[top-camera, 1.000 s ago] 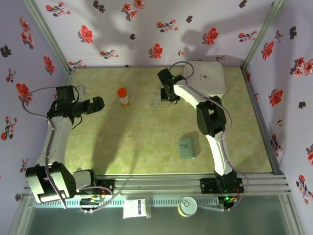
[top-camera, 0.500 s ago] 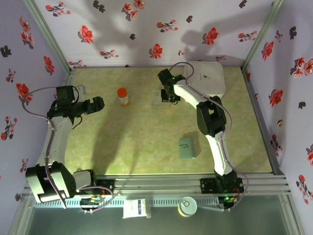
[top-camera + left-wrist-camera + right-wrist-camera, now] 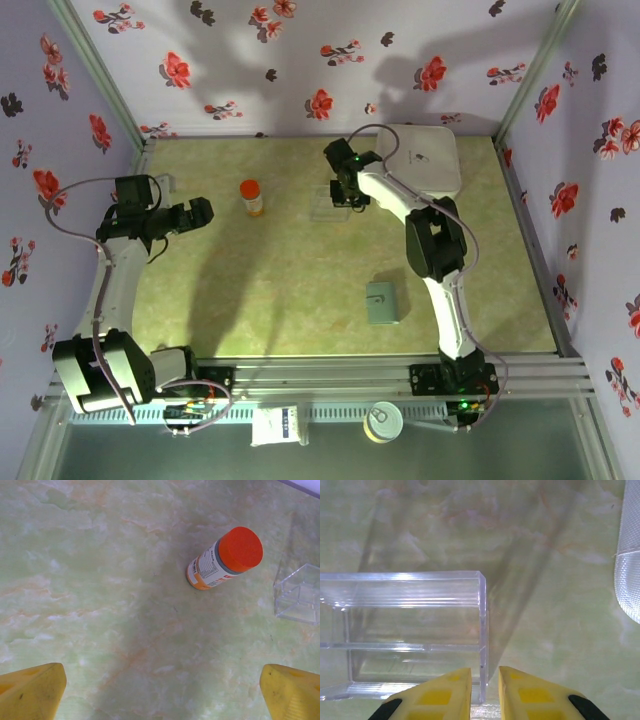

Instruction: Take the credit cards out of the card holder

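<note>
Green marbled table, walled in floral paper, carried one holder, lying closed and flat near the front right. It also held one bottle, one clear piece and one white box. Stretched far back, the right gripper pinched the clear piece's wall, jaws almost closed. At the left edge, the left gripper hovered, jaws wide and empty. Bare surface surrounded the holder.

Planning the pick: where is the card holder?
In the top view, the card holder lies near the table's front edge, right of centre, just left of the right arm.
</note>
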You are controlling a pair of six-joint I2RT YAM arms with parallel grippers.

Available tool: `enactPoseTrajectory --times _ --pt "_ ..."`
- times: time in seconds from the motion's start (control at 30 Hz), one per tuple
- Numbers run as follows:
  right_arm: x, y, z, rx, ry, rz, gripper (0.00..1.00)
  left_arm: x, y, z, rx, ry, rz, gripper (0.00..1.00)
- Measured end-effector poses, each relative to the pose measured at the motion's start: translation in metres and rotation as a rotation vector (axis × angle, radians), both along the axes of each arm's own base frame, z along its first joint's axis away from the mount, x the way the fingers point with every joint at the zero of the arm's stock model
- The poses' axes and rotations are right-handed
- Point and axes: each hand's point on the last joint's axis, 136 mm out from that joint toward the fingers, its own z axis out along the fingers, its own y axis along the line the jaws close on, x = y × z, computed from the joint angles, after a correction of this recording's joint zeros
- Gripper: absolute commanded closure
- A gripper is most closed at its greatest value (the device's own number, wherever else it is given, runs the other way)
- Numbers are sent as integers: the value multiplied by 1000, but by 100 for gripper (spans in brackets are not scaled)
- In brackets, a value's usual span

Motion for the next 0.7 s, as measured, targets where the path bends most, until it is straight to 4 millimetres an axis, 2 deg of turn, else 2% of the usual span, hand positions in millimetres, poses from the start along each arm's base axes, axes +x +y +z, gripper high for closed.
enactPoseTrajectory --times 0.2,0.37,0.57,0.7 --pt "-5 -3 25 16 -31 5 76 0 0 0 -2 -1 -1 0" --pt "-28 -17 42 17 -33 8 73 0 -1 0 -4 -1 -3 0" --pt "-73 -35 49 -2 -4 23 67 0 -2 1 -9 -3 -7 0" --pt "-114 -46 44 -22 36 40 61 0 -4 2 -18 -6 -15 0"
